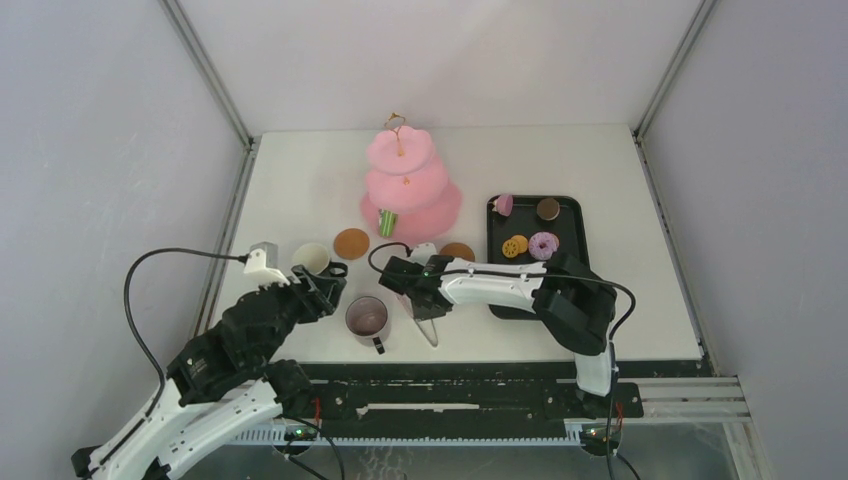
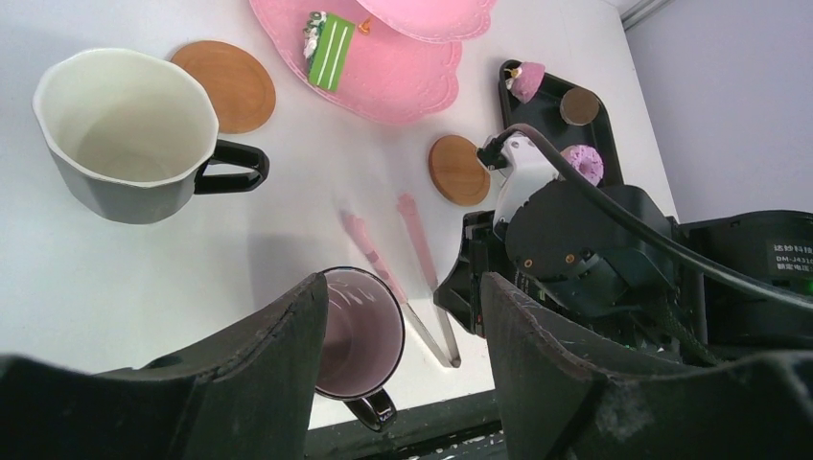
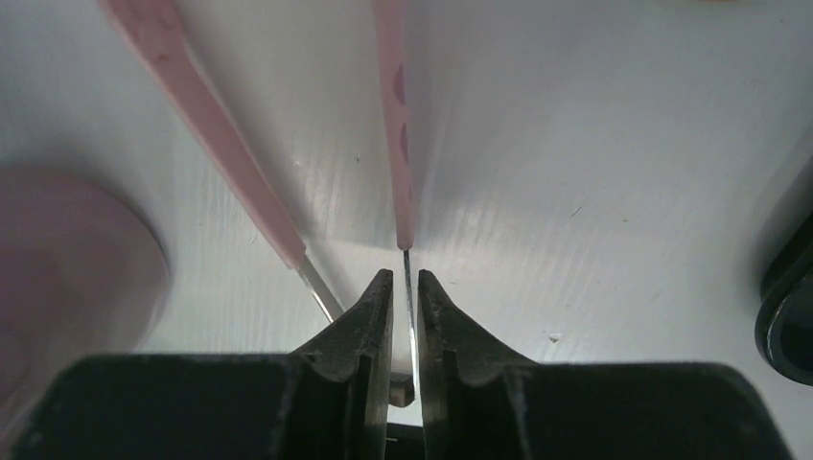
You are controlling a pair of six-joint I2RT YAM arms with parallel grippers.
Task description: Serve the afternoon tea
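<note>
The pink three-tier cake stand [image 1: 405, 180] stands at the table's back middle, with a green pastry [image 1: 387, 222] on its bottom tier. Two brown coasters [image 1: 351, 242] [image 1: 457, 251] lie bare in front of it. A dark mug with a white inside [image 1: 312, 258] and a pink mug with a dark handle [image 1: 368, 318] stand on the table. My left gripper [image 1: 328, 283] [image 2: 405, 280] hovers open between them, holding nothing. My right gripper [image 1: 412, 290] [image 3: 405, 276] is low over the tongs [image 3: 396, 125], its jaws a sliver apart around one metal blade.
The black tray [image 1: 565, 232] at the right holds a purple donut [image 1: 543, 245], an orange pastry [image 1: 515, 246], a brown one [image 1: 548, 208] and a pink cupcake [image 1: 503, 204]. The right arm lies across the tray's near end. The tongs [image 1: 428, 325] rest near the front edge.
</note>
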